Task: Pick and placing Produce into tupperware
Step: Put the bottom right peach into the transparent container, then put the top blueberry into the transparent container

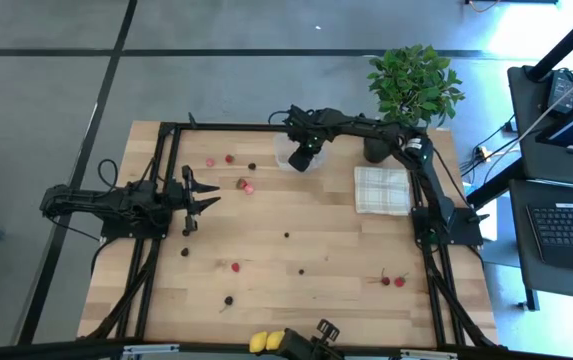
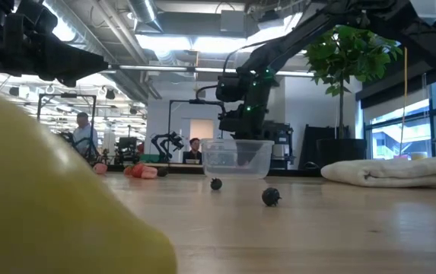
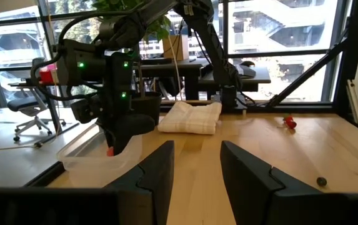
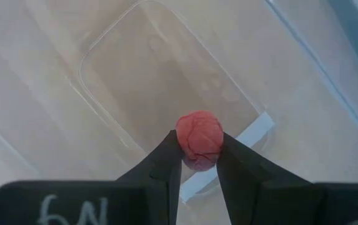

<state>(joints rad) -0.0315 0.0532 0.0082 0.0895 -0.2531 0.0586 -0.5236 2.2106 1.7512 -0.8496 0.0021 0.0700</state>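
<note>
Risk is judged small: a red berry (image 4: 198, 139) is pinched by the right gripper (image 4: 198, 164) directly above the tupperware (image 4: 166, 94), though it could bounce out if released high. Well apart from the tupperware, the left gripper (image 1: 204, 192) waits, fingers spread.

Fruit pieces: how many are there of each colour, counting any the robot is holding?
Red or pink pieces on the table: 7
Dark round pieces on the table: 6
Yellow pieces on the table: 2
Red berry held in the right fingers: 1
Total: 16, give or take, since the tiniest are hard to tell.
</note>
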